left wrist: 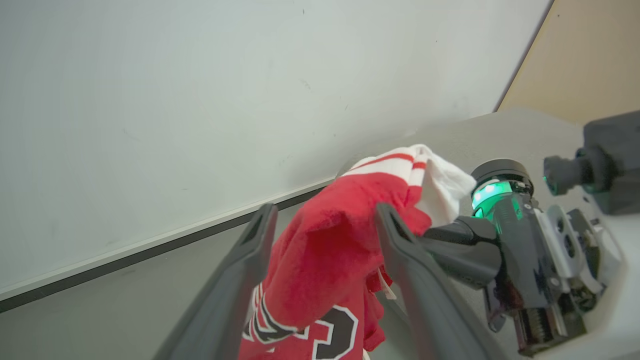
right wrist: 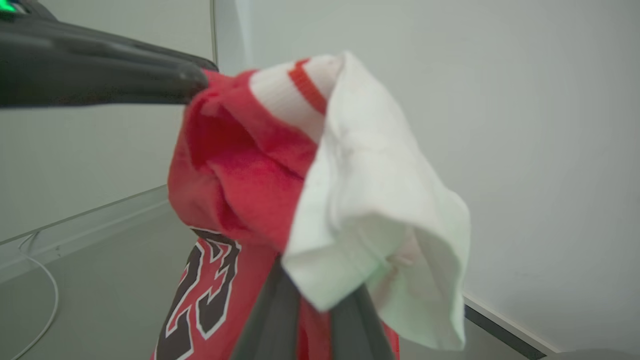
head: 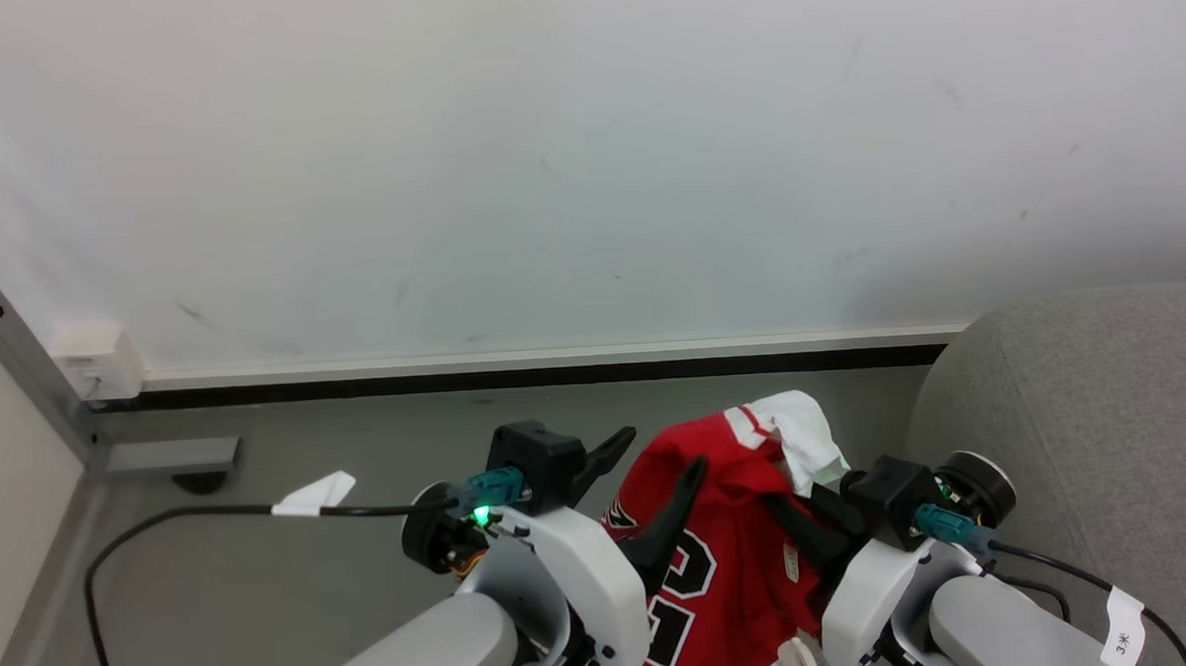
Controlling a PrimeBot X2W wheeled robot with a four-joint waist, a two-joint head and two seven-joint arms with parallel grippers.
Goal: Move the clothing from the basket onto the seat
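Aloft, the jersey (head: 733, 567) hangs pinched by the right gripper (head: 807, 529), left gripper (head: 663, 450) spread wide; grey floor (head: 314, 585) ahead, seat (head: 1088, 431) edge rightward, wall (head: 545, 155) beyond.

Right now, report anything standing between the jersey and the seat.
Only the robot's right arm does. The jersey hangs from the right gripper, and the seat lies just beyond that arm, to the robot's right.

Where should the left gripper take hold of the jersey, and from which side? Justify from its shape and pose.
Probably the bunched red fold at the top of the jersey, just below the striped trim. That fold sits inside the open left gripper, so closing on it from the robot's left suits. The right gripper pinches the other side, and the rest hangs limp below.
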